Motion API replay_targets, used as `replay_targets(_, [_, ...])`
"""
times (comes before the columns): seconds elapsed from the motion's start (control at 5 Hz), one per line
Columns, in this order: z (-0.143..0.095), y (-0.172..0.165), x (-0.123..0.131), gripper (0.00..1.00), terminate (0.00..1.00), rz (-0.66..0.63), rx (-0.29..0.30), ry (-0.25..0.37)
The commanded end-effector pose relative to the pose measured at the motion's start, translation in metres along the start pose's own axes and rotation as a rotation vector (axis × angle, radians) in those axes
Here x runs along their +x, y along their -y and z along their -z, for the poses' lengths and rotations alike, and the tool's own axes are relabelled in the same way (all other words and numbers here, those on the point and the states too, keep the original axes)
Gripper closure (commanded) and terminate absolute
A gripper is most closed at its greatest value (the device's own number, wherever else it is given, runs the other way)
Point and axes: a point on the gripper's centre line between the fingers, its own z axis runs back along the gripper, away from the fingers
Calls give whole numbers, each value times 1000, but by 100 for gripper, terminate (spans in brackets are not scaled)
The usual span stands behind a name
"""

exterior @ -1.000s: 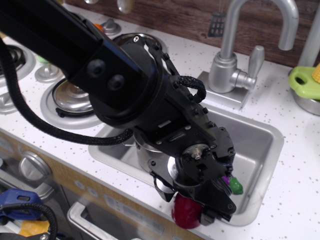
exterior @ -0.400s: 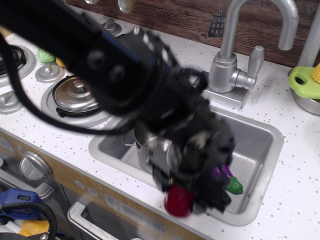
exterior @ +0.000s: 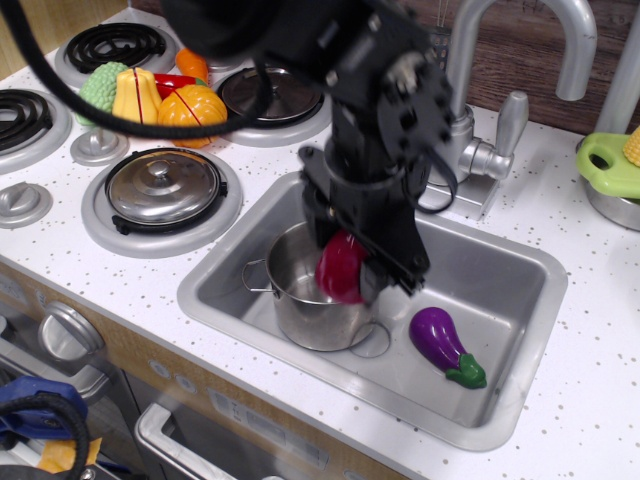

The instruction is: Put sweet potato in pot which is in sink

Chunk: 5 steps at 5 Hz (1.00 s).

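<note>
My gripper is shut on the dark red sweet potato and holds it just above the right rim of the pot. The pot is a small shiny steel cylinder with loop handles, standing upright at the left of the grey sink. The sweet potato hangs partly over the pot's opening. The black arm comes down from the top of the view and hides the middle of the sink's back edge.
A purple eggplant with green cap lies on the sink floor right of the pot. A tall silver faucet stands behind the sink. A lidded flat pan and toy vegetables sit on the stove at left.
The gripper has lifted the sweet potato from the sink's front edge and carried it back and left, over the pot. The arm has pulled up and now clears the stove view.
</note>
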Motion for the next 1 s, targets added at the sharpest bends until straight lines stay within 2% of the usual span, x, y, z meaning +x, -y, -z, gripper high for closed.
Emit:
replay_targets(0.0, [17,-45,10,100,0,134,12,81])
replay_targets(0.2, [27,-49,7,0,0,214,53,136])
replay_targets(0.6, [27,-49,7,0,0,214,53,136])
replay_targets(0.8, [27,-49,7,0,100,214,53,136])
